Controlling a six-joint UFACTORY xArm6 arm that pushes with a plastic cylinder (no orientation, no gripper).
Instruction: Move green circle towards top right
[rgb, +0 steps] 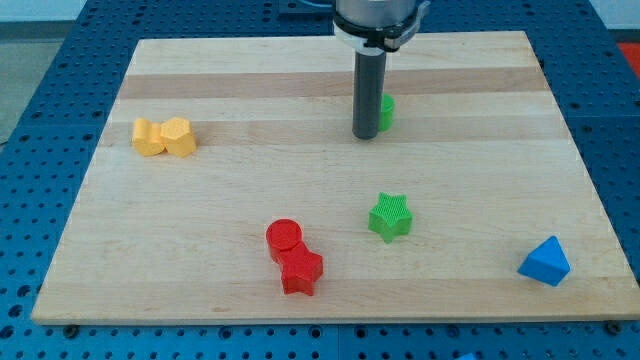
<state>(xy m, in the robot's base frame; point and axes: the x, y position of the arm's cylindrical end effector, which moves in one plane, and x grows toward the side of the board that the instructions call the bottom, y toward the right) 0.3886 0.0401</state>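
The green circle (386, 111) sits on the wooden board in the upper middle, mostly hidden behind the dark rod. My tip (365, 135) rests on the board just left of and slightly below the green circle, touching or nearly touching it. Only the circle's right edge shows.
A green star (390, 217) lies below the tip, centre right. A red circle (284, 237) and red star (301, 271) touch each other at the bottom centre. Two yellow blocks (165, 137) sit together at the left. A blue triangle (545, 261) lies at the bottom right. The board's edge (330, 320) runs along the view's bottom.
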